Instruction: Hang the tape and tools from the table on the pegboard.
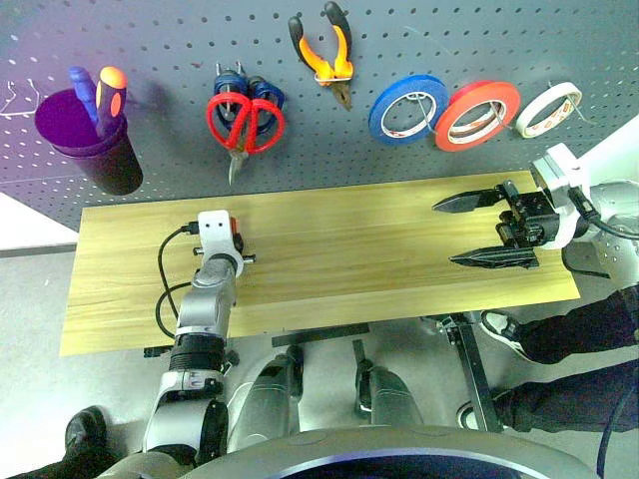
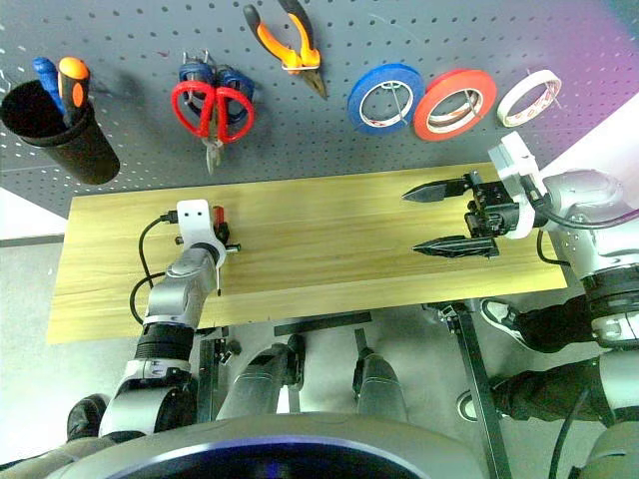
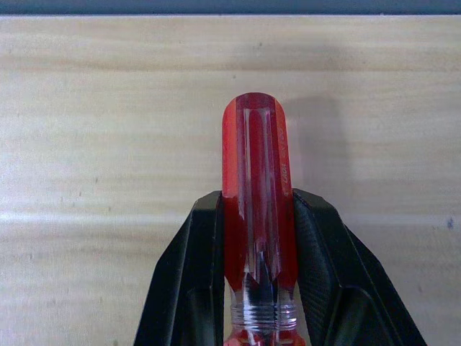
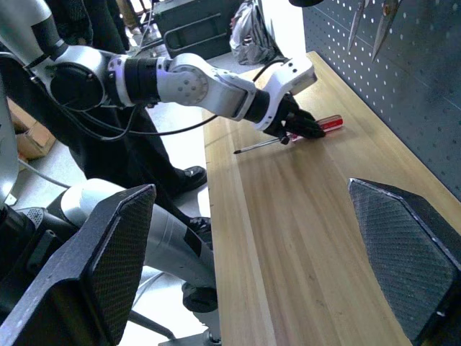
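The screwdriver (image 3: 258, 216) lies low over the table (image 1: 399, 249), near its left end, its clear dark red handle clamped between the two black fingers of the left gripper (image 3: 258, 274). It looks light and rigid, but the faceted plastic handle is smooth and could twist or slide in the pads, so a hold across the thick middle of the handle, as here, seems the sound one; the thin shaft would give little to grip.

The left wrist view shows the handle's rounded end standing past the fingertips, with both pads pressed against its sides. The right wrist view adds the slim metal shaft, which juts out behind the left gripper toward the table's near edge. Whether the tool is touching the wood or is just off it is hard to judge.

The right gripper (image 1: 479, 230) hangs over the table's right end, well apart, jaws spread wide with nothing between them.

On the pegboard (image 1: 160, 40) already hang the red-handled scissors (image 1: 245, 125), the pliers (image 1: 329, 55) and the white tape (image 1: 549, 108); the screwdriver seems the last tool left.
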Controlling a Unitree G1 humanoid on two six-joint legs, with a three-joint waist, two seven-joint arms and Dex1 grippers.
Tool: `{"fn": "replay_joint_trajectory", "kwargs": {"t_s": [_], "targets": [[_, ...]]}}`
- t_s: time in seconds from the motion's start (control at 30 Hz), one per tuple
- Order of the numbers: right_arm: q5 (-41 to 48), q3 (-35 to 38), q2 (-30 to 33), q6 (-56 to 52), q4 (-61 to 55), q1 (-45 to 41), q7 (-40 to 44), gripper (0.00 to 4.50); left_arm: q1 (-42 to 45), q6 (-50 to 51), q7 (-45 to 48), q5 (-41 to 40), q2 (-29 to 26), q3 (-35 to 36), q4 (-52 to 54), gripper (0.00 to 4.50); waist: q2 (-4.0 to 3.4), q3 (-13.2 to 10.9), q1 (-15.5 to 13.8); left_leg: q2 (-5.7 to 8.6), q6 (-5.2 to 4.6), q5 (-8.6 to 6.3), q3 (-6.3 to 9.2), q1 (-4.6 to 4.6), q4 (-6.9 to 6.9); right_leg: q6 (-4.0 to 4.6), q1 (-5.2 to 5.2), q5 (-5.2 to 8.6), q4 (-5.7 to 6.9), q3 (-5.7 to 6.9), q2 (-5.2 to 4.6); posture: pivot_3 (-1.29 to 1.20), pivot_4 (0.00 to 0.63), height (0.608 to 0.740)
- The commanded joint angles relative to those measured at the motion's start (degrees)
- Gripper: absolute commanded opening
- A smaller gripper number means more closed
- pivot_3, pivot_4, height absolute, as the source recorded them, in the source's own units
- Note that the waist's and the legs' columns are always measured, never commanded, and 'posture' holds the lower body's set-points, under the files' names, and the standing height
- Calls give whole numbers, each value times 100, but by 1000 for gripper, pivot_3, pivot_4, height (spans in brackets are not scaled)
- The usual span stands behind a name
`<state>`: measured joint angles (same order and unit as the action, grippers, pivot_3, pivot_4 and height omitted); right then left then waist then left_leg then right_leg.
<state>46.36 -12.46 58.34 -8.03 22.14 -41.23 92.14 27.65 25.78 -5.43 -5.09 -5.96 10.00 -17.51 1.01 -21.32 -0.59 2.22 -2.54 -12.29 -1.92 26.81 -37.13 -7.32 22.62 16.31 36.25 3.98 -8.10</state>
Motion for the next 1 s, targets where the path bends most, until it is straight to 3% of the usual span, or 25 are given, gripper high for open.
{"fn": "replay_joint_trajectory", "kwargs": {"t_s": [0.03, 0.57, 1.0], "targets": [[148, 210, -28, 5, 59, -130, 36, 4500, -296, 79, 63, 63, -18, -148, 837, 946, 1, 0, 0, 0, 0, 0, 0, 0, 0, 0, 0, 0, -1, 0, 0, -71, 382, 740], [41, -93, -145, 280, 516, -478, 36, 4500, -1279, 263, 163, 443, -197, -559, 3143, 946, 0, 0, -22, 1, 8, -5, 1, 1, 0, 0, -4, -1, -6, 11, 1, -19, 348, 740], [71, -326, -146, 465, 1027, -816, 36, 4500, -2090, -146, 234, 770, -500, -449, 4608, 946, -3, 3, -29, 3, 10, -4, 0, 0, 1, -2, -4, -2, -6, 15, 4, 10, 314, 740]]}}
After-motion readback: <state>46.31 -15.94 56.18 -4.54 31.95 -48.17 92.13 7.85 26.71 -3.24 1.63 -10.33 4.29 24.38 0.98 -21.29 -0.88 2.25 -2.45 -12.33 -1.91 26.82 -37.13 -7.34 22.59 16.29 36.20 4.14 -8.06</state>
